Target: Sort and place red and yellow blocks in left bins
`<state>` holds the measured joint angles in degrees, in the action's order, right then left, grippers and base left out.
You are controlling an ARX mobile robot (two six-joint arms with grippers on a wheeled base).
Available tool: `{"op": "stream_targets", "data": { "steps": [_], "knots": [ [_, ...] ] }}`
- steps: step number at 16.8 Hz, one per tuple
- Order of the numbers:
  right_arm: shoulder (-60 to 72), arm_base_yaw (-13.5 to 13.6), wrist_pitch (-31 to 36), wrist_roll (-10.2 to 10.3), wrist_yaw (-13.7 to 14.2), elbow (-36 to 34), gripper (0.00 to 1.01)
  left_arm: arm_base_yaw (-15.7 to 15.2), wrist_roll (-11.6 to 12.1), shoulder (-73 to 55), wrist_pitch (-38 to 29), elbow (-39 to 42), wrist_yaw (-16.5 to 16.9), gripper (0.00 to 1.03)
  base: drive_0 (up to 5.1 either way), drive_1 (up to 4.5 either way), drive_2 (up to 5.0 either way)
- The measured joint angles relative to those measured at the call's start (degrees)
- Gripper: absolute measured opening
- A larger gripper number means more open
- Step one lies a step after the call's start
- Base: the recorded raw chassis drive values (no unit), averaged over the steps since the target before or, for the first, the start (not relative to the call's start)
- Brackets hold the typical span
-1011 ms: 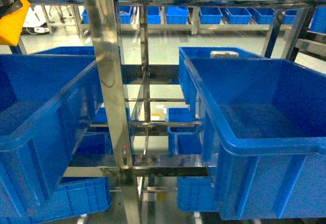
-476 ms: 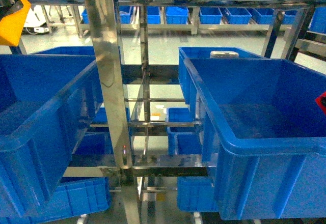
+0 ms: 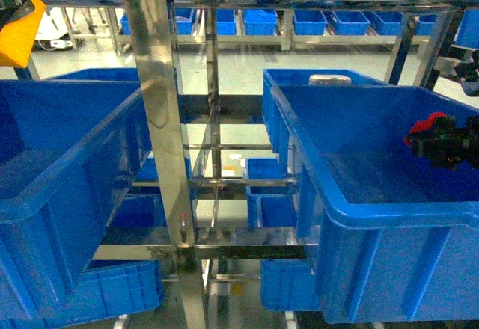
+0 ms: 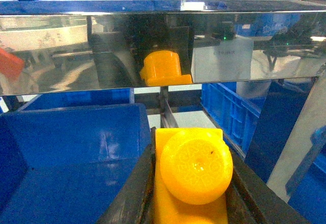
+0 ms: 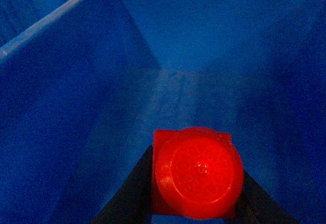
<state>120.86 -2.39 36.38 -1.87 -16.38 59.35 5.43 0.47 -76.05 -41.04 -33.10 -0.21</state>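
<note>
1. In the head view, two large blue bins sit on a steel rack, one at 9 o'clock [image 3: 52, 187] and one at 4 o'clock [image 3: 389, 194], with a shiny upright post [image 3: 161, 142] between them.
2. The right gripper [image 3: 441, 140] enters at 3 o'clock, above the right-hand bin's interior. Its fingers are clenched on the red block [image 5: 196, 172], whose round stud faces the wrist camera. Only blue bin floor shows below, so the block seems held there ready to drop inside.
3. The left gripper [image 4: 191, 183] is visible at the top left of the head view and in its wrist view. Its fingers grasp the yellow block [image 4: 193, 175], stud toward the camera.
4. That block sits low before a polished steel rail [image 4: 163, 46], which mirrors it. A blue bin [image 4: 71, 152] lies at 8 o'clock, probably its target.
5. Neither block is released yet.
</note>
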Motion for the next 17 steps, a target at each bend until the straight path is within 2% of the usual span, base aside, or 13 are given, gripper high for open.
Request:
{"op": "stream_targets", "data": {
  "steps": [2, 3, 6, 9, 13, 17],
  "knots": [
    [1.79, -0.2, -0.5, 0.44, -0.04, 2.69, 0.28, 0.0, 0.0, 0.0, 0.02, 0.0, 0.0, 0.26, 0.0, 0.0, 0.0],
    [2.78, -0.35, -1.55, 0.5, -0.37, 4.04, 0.35, 0.0, 0.0, 0.0, -0.04, 0.0, 0.02, 0.26, 0.0, 0.0, 0.0],
    [3.5, -1.05, -0.87, 0.81, 0.09, 3.72, 0.68, 0.0, 0.0, 0.0, -0.04, 0.0, 0.0, 0.26, 0.0, 0.0, 0.0],
    [-0.59, -1.05, 5.05, 1.99, 1.25, -2.86, 1.0, 0.0, 0.0, 0.0, 0.02, 0.0, 0.0, 0.26, 0.0, 0.0, 0.0],
    [-14.51, -1.42, 11.3, 3.28, 1.18, -17.35, 0.98, 0.0, 0.0, 0.0, 0.0, 0.0, 0.0, 0.26, 0.0, 0.0, 0.0],
    [-29.75, -3.45, 11.19, 3.8, 0.31, -32.44, 0.98, 0.0, 0.0, 0.0, -0.02, 0.0, 0.0, 0.26, 0.0, 0.0, 0.0]
  ]
}}
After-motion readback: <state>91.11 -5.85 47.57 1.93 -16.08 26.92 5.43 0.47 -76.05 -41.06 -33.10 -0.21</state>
